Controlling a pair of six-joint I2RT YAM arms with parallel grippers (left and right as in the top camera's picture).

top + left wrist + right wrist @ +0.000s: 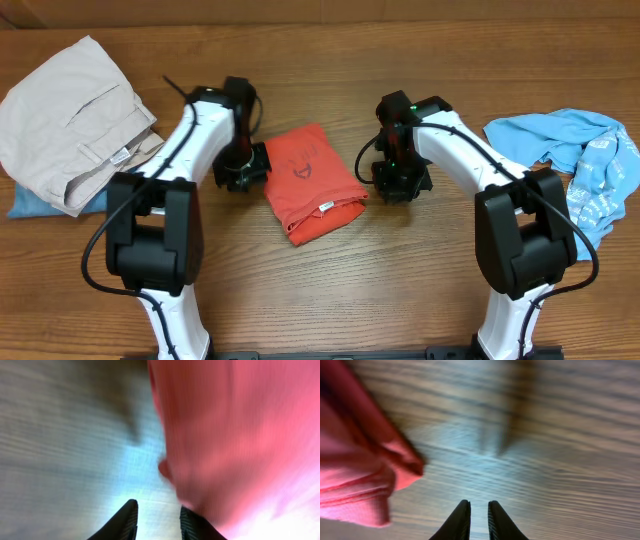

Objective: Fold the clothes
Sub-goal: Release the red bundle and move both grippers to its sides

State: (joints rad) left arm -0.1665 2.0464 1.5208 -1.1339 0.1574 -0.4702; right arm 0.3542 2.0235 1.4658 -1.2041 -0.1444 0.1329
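The red-orange T-shirt (310, 180) lies folded into a compact packet at the table's middle, its small white tag (324, 209) showing near the front edge. My left gripper (245, 170) sits at the packet's left edge. In the left wrist view its jaws (159, 510) stand apart over bare wood, with the red cloth (235, 435) just beside the right finger. My right gripper (397, 180) hangs just right of the packet. In the right wrist view it (479, 507) shows a narrow gap with nothing in it, and the red shirt (355, 470) lies off to the left. The light blue shirt (580, 160) lies crumpled at the far right.
Beige trousers (75, 120) lie folded at the far left on top of something blue (25, 205). Wooden table (330, 290) surface shows between the piles and along the front.
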